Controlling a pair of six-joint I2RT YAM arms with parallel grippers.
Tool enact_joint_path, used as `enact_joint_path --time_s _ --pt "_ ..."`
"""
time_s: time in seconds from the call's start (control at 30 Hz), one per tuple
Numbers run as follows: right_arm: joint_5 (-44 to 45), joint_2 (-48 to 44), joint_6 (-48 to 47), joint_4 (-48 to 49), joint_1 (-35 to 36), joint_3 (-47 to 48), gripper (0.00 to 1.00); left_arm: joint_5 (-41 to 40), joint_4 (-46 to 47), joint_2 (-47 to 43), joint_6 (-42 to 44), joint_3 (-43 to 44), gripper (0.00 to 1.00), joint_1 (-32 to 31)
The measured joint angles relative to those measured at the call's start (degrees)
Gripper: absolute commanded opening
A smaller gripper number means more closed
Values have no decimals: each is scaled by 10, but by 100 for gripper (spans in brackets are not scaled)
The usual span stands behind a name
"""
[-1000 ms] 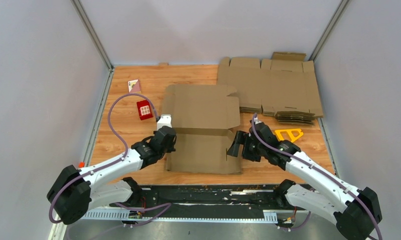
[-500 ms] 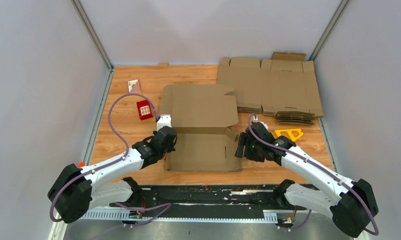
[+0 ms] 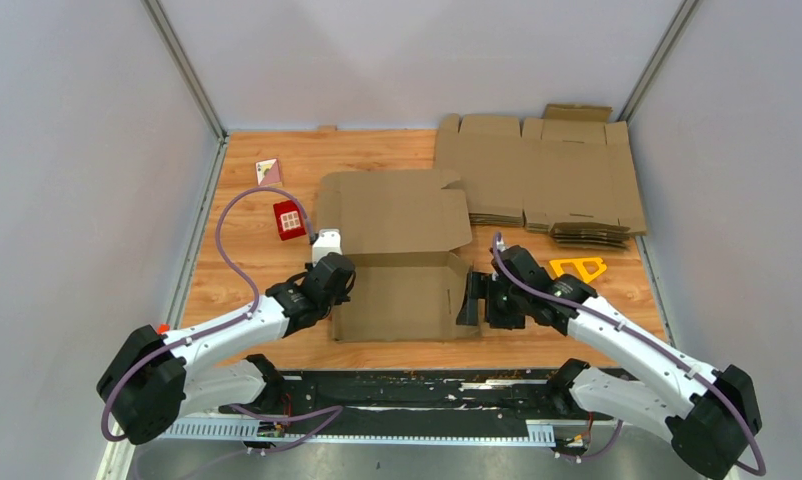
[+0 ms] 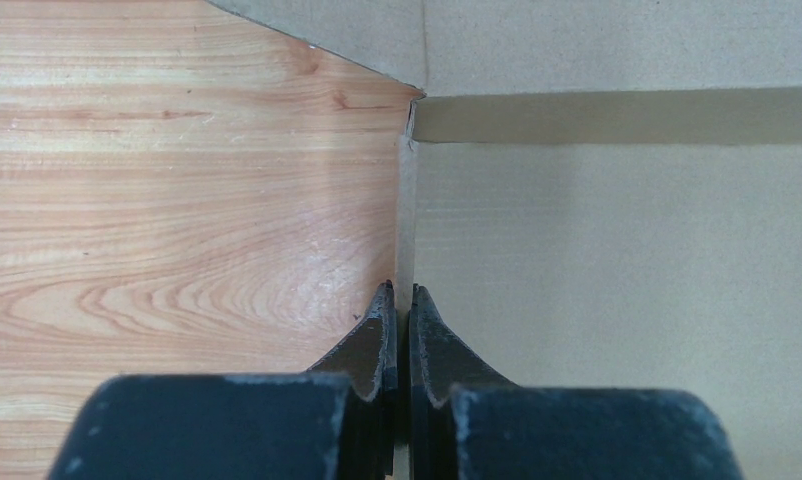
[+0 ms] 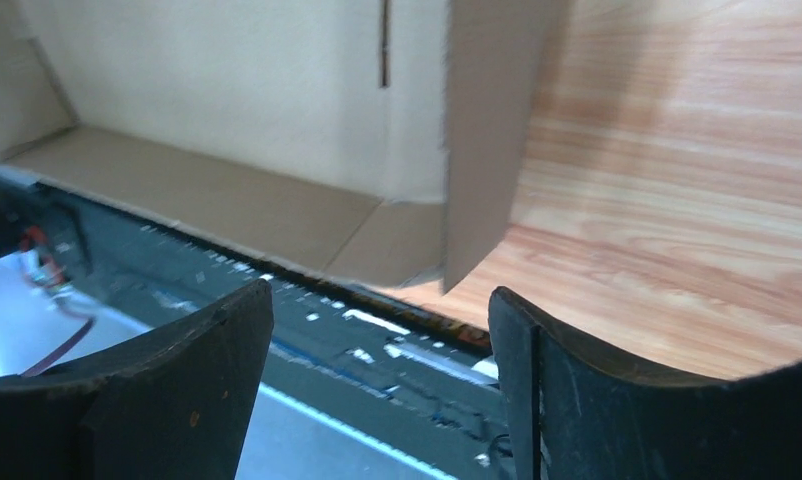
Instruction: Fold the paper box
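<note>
On the table [image 3: 247,285], a small box [image 3: 289,220] lies left of the paper box [image 3: 397,215], cardboard pile [image 3: 537,175] behind-right.

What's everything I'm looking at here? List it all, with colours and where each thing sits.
paper box: one, brown, table centre, partly folded
flat cardboard sheets: one pile, brown, far right corner
small box: one, red, left of the paper box
card: one, pinkish, far left
triangular piece: one, yellow, right of the paper box
table: one, light wood
left gripper: one, black, shut on the paper box's left wall
right gripper: one, black, open, at the paper box's right wall
</note>
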Motion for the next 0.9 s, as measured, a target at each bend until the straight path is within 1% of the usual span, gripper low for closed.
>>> enact_joint_path --time_s 0.1,0.2,0.33,0.5,0.77,0.9 --pt "-35 -22 29 7 10 0 80 -4 -2 0 -5 0 0 0" --pt "-42 -36 62 18 34 0 80 -7 -5 0 -9 0 0 0" --pt "-28 -30 107 17 72 0 80 -18 -10 0 -18 0 0 0" --pt "12 -14 147 26 118 0 79 -20 -10 0 -20 0 0 0" --pt "88 30 154 68 127 -3 80 -19 -9 0 -19 0 0 0" --pt "117 50 110 96 127 0 82 -18 -9 0 -18 0 0 0"
